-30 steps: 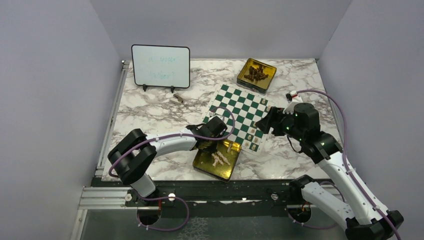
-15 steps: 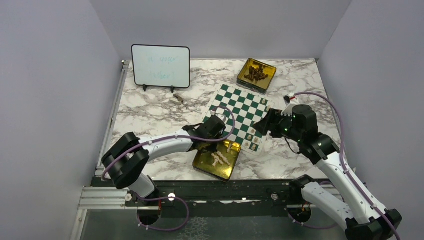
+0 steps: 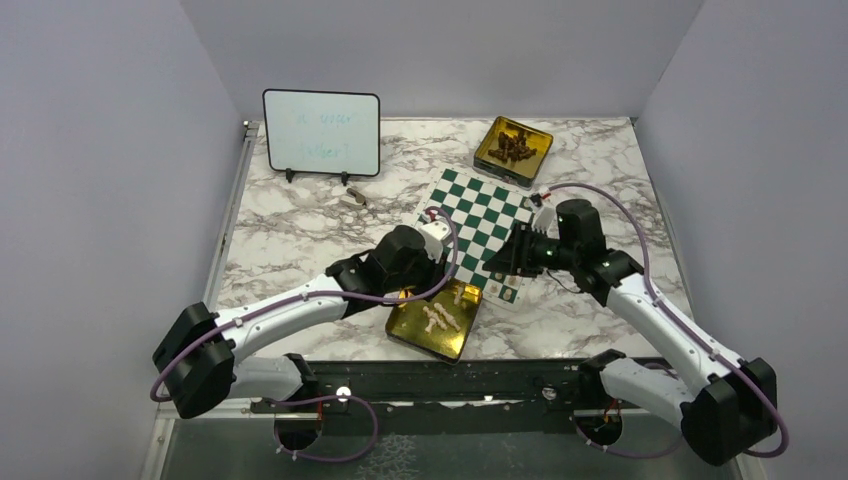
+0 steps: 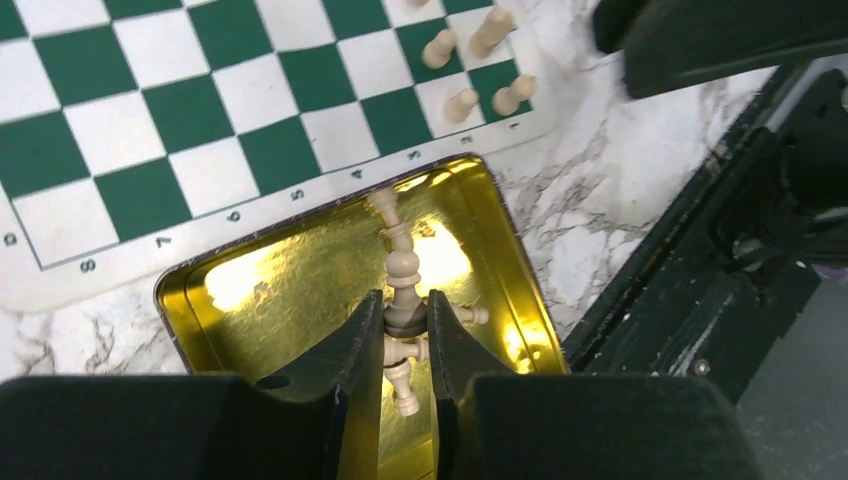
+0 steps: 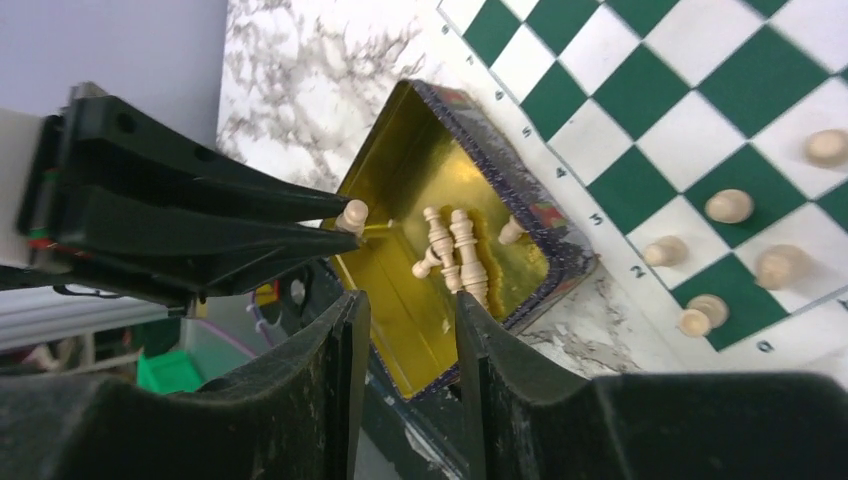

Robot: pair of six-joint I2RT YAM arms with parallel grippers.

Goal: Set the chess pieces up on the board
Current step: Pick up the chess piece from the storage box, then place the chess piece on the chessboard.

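Cream piece (image 4: 403,265) clamped in L end effector (image 4: 405,308); R end effector (image 5: 410,310) jaws apart.

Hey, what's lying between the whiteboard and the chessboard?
One small brownish object lies by the whiteboard stand, too small to identify; the marble tabletop from there to the board is bare. The top view shows it.

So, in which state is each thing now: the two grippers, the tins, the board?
left gripper, shut on a pale chess piece, above the near gold tin.
right gripper, open, empty.
near gold tin, uncovered, loose pale pieces lying inside.
far gold tin, uncovered, dark pieces inside.
board, flat, a few standing pale pieces in one corner.
whiteboard, upright.
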